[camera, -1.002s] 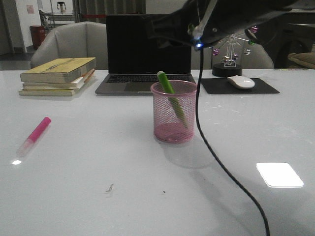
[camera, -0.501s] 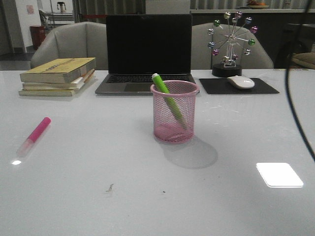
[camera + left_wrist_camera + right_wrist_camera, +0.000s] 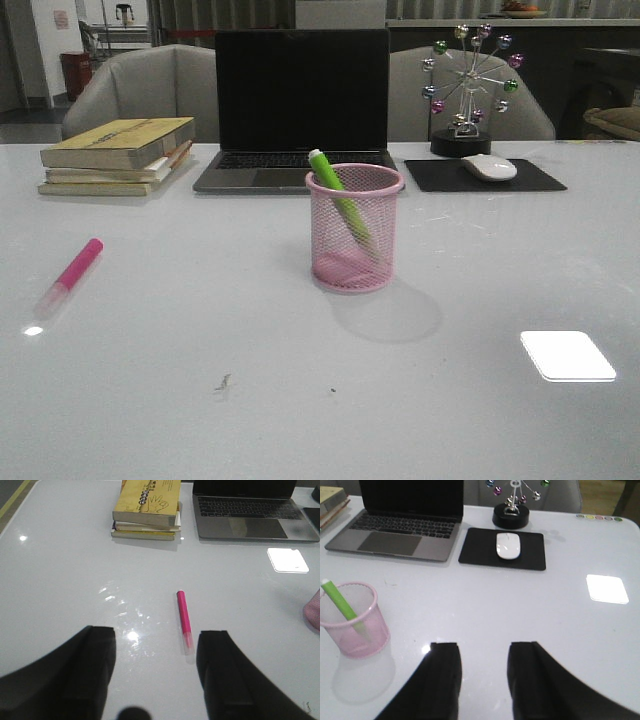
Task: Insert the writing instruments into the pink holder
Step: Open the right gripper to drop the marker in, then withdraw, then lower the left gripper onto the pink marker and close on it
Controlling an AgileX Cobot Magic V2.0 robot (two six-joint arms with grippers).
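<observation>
Looking down my left wrist camera, I see the left hand [image 3: 156, 667] with its two dark fingers [image 3: 87, 662] spread apart and holding nothing, hovering above the glossy white desk [image 3: 65, 580]. Just beyond the gap, nearer one finger, lies the hot pink highlighter marker with a translucent clear cap [image 3: 184, 620], flat on the desk, cap end toward the hand. Past it sit a stack of books with a yellow cover on top [image 3: 146, 507] and an open grey laptop [image 3: 245, 515].

My right hand [image 3: 484, 677] is likewise parted and empty above the desk. Taking the round pink wire-mesh pen cup [image 3: 354, 620] as my landmark, that hand sits off to the cup's right, well apart from it. The bright green highlighter marker [image 3: 340, 605] stands tilted inside the cup, its upper end leaning over the rim. Behind the cup is the laptop; to the right of that, a white mouse [image 3: 508, 545] rests on a black mouse pad [image 3: 475, 550]. The pink marker lies well to the cup's left.
</observation>
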